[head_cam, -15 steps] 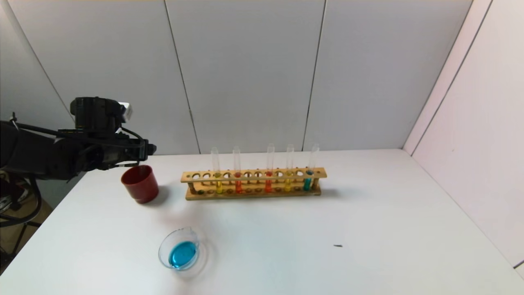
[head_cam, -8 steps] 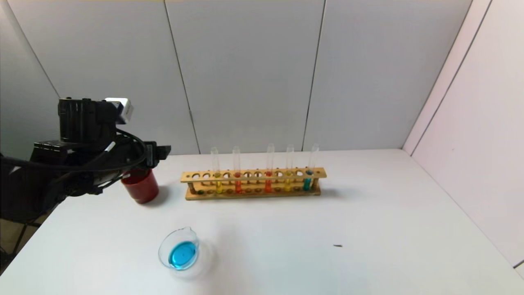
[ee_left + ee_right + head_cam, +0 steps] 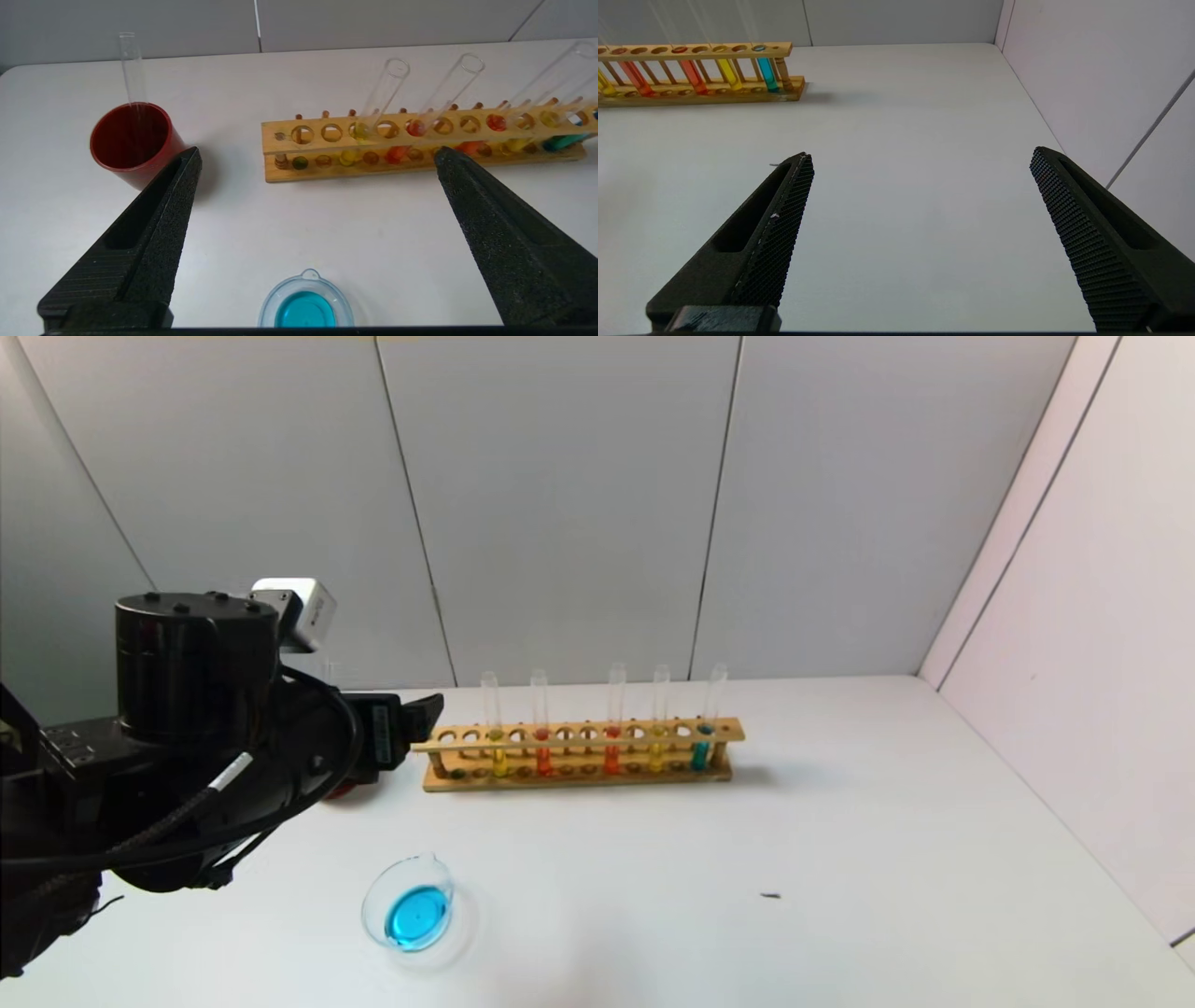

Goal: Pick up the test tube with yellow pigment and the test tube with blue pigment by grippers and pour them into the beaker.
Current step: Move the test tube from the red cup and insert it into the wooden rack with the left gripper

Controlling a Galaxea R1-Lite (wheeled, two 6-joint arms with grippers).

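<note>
Your left arm hid most of the dark red cup [image 3: 132,140] from the head camera; only the left wrist view showed it whole, with one empty glass tube [image 3: 131,70] standing in it. The right gripper [image 3: 920,158] appeared only in its own wrist view, so you could place it no better than above bare counter [image 3: 840,859], well apart from the wooden rack [image 3: 579,751], whose left end was cut off in that view.

You had five tubes upright in the rack. From the robot's left they held yellow [image 3: 499,758], orange-red [image 3: 543,758], orange-red [image 3: 611,756], yellow [image 3: 656,754] and teal-blue [image 3: 700,751]. That made two test tubes with yellow pigment, two orange-red tubes and one test tube with blue pigment, the last standing at the rack's right end. One beaker [image 3: 411,913] sat on the counter in front of the rack's left end, well apart from it, with blue liquid pooled in its bottom.

Your left gripper [image 3: 317,156] hung above the counter between cup and rack, with the beaker below it. Its fingers [image 3: 159,224] were spread wide and held nothing. The right gripper's fingers [image 3: 770,224] were equally wide apart, empty, touching nothing.
</note>
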